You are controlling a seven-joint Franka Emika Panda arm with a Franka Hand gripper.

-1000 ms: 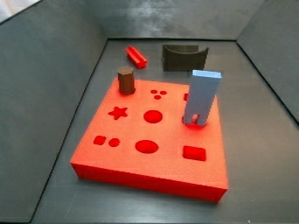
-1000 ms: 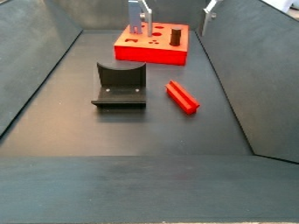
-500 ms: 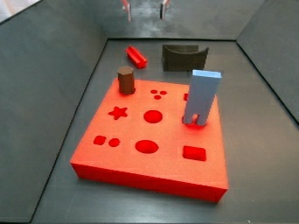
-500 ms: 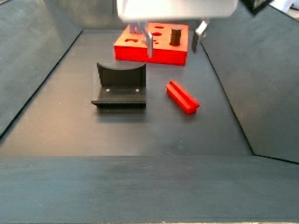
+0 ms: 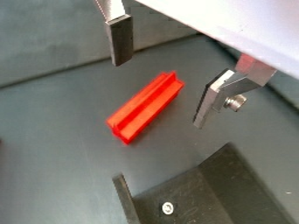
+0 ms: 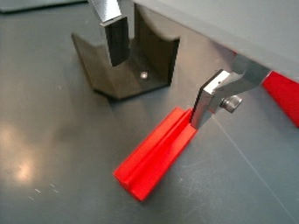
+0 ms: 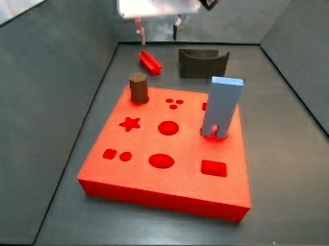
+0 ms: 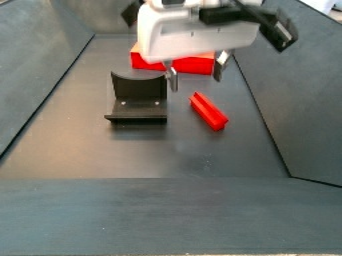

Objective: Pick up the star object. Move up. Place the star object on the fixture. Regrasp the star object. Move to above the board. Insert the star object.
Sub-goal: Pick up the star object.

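Star object [image 5: 145, 107]: a bright red, matte peg, long and straight, with ridges running its whole length so that its end shows a pointed, star-like outline. It lies flat on the dark grey worktop [image 8: 80, 150], just beside the fixture [image 8: 136, 97] and apart from it, and well short of the board [image 7: 167, 144]. In both side views it rests untouched on the floor ( [image 7: 150, 62], [image 8: 207, 110]).

Above it hangs the gripper [image 5: 163, 74], its jaws spread wide and holding nothing. In one wrist view the two flat silver fingers ( [image 5: 118, 39], [image 6: 211, 101]) stand on either side of the peg with clear space between metal and plastic; one carries a dark pad on its inner face, the other shows a small screw head.

In a wrist view the fixture [image 6: 122, 66] is a dark, dull U-shaped bracket, with two upright walls, a curved notch between them and a base plate with a pale screw.

The board is a thick, bright red slab with recessed holes: a star, circles, a square. A brown cylinder [image 7: 138, 89] and a tall light-blue rectangular post [image 7: 222, 108] stand upright in it.
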